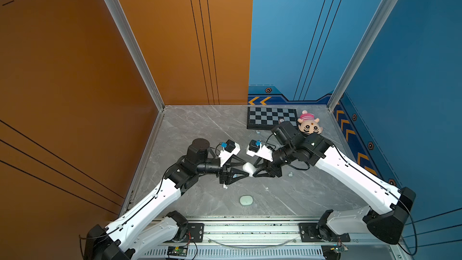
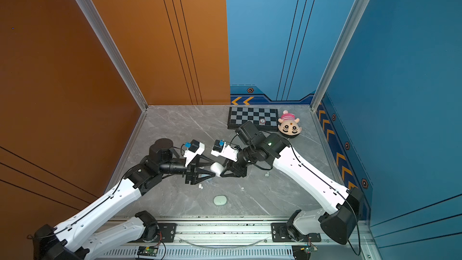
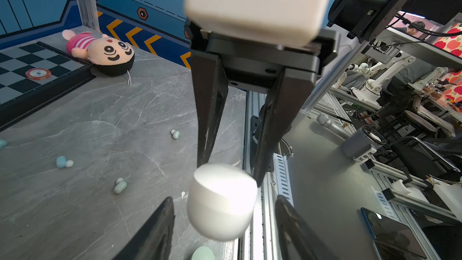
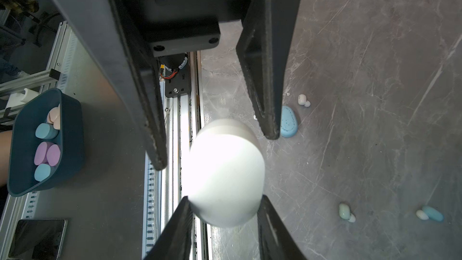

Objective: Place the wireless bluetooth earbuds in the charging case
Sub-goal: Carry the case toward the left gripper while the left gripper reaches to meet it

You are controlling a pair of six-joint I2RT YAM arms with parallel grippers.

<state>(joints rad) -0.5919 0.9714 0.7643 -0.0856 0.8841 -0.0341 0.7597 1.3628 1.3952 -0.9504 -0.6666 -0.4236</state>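
white charging case (image 3: pixel 221 211) clamped in right end effector (image 3: pixel 230 172); left end effector (image 3: pixel 225 198) open astride it, facing head-on.

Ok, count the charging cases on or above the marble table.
3. White case, in the right fingers; mint case, alone near the table's front; blue case, by the left fingers. Others may be hidden.
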